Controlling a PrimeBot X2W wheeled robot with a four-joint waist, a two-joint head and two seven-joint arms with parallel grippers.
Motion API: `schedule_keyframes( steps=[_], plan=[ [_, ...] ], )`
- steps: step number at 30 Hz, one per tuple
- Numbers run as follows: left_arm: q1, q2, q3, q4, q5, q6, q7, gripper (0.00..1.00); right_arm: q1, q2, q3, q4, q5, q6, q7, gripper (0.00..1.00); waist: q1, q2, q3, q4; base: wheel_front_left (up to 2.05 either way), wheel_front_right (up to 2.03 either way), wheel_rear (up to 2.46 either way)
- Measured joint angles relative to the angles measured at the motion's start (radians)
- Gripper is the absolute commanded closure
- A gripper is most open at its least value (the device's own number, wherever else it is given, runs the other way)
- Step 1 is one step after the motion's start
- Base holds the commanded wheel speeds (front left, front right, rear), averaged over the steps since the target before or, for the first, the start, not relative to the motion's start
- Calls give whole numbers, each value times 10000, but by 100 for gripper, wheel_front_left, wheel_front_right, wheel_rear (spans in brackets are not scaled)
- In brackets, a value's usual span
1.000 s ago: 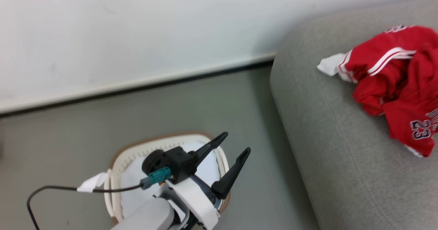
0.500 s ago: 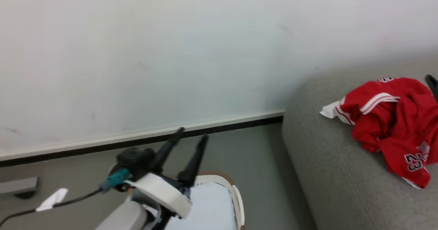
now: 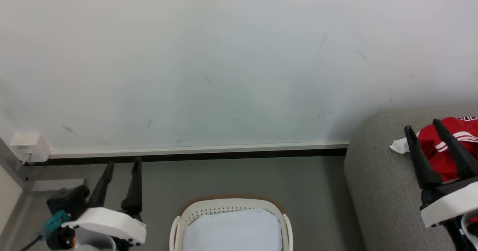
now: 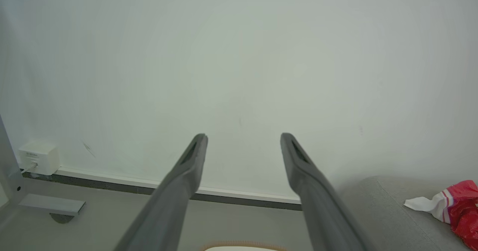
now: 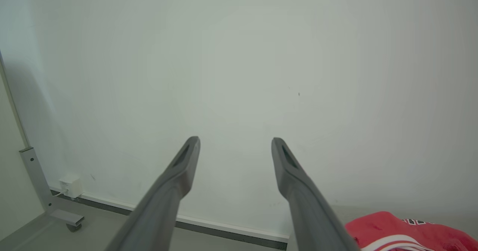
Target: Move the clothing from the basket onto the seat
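Red clothing (image 3: 437, 155) with white stripes and a white panel lies crumpled on the grey woven sofa seat (image 3: 377, 176), near its rounded left end. The cream perforated basket (image 3: 231, 200), brown-rimmed, stands upright on the floor, apart from the seat, to its left.

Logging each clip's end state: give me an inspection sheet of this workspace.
Surface: smooth grey floor.
Job's things: red white-striped sports clothing lies on the grey woven-fabric sofa; oval cream perforated plastic basket holds a pale blue-white liner.
Clutter: nothing seen.
Grippers: left gripper and right gripper open, holding nothing.
Cables: dark cable with teal plug at left wrist.
Surroundings: white wall, black skirting, white wall box.
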Motion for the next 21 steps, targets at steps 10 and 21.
schedule_keyframes(
  steps=[10, 21],
  plan=[
    [1099, -1057, 1806, 288, 1513, -537, 0, 0, 1482, 2021, 29, 1246, -1511, 0, -1919, 0, 2, -1, 152, 497, 0, 0, 0],
    [1458, -2268, 2690, 813, 3246, -1563, 0, 0, 1866, 2581, -71, 2376, -1810, 0, -2347, 0, 2, 0, 250, 566, 0, 0, 0]
  ],
)
